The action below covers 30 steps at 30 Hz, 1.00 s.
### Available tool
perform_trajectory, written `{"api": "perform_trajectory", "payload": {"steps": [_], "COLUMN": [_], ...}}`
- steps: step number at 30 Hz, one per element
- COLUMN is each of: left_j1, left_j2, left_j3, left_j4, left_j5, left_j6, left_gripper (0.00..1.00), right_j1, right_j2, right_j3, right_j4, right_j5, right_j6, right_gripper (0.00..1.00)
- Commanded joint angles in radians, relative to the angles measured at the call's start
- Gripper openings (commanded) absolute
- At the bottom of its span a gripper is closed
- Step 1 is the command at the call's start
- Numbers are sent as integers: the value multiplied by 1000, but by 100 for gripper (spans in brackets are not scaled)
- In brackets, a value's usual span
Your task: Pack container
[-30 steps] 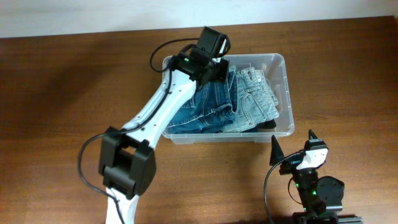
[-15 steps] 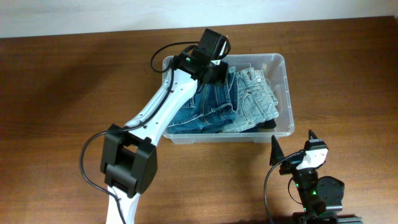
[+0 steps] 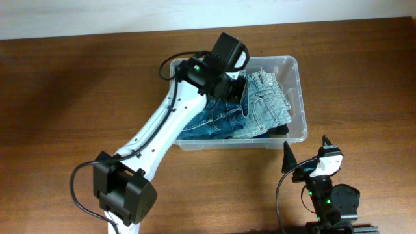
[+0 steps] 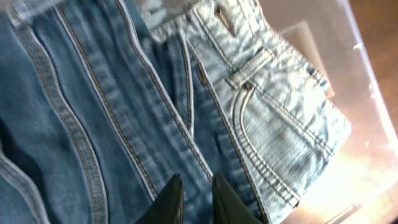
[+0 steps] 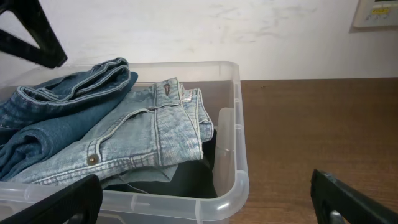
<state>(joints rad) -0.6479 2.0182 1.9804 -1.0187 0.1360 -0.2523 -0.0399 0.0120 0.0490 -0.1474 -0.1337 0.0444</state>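
The clear plastic container (image 3: 296,71) stands at mid-table, holding folded jeans. Dark blue jeans (image 3: 214,120) lie on its left side and light blue jeans (image 3: 270,104) on its right, over a black garment (image 5: 193,174). My left gripper (image 3: 237,88) hovers inside the container above the jeans. In the left wrist view its fingers (image 4: 171,199) stand almost together over dark denim (image 4: 93,124), shut, with nothing held. My right gripper (image 3: 307,151) rests open near the table's front, facing the container's near wall (image 5: 239,155).
The brown wooden table (image 3: 65,97) stretches around the container on all sides. A pale wall (image 5: 217,31) rises behind it. The left arm (image 3: 156,136) runs diagonally from the front left up to the container.
The left arm has swung its wrist to the front, from near the container's back edge toward the middle over the jeans. The right arm has not moved.
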Motion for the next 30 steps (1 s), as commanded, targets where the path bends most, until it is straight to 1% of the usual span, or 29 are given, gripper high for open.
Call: {"api": "perform_trajectory", "payload": {"steps": [1, 6, 11, 19, 25, 30], "left_j1": [-17, -23, -28, -44, -44, -44], "left_j2": [39, 89, 122, 137, 94, -2], "left_j3": [-2, -2, -3, -3, 2, 3], "left_j4": [-16, -19, -54, -76, -80, -114], "left_j5": [18, 19, 41, 48, 47, 48], "left_j6": [15, 14, 3, 4, 4, 4], "left_gripper": [17, 17, 17, 17, 16, 16], "right_j1": [-8, -8, -8, -8, -8, -8], "right_j2": [-8, -8, -8, -8, -8, -8], "right_j3": [-7, -7, -7, -7, -7, -7], "right_j4": [1, 1, 1, 1, 1, 1], "right_j5": [-13, -13, -13, -13, -13, -13], "right_j6": [-8, -8, -8, -8, -8, -8], "right_gripper": [98, 99, 98, 98, 98, 98]}}
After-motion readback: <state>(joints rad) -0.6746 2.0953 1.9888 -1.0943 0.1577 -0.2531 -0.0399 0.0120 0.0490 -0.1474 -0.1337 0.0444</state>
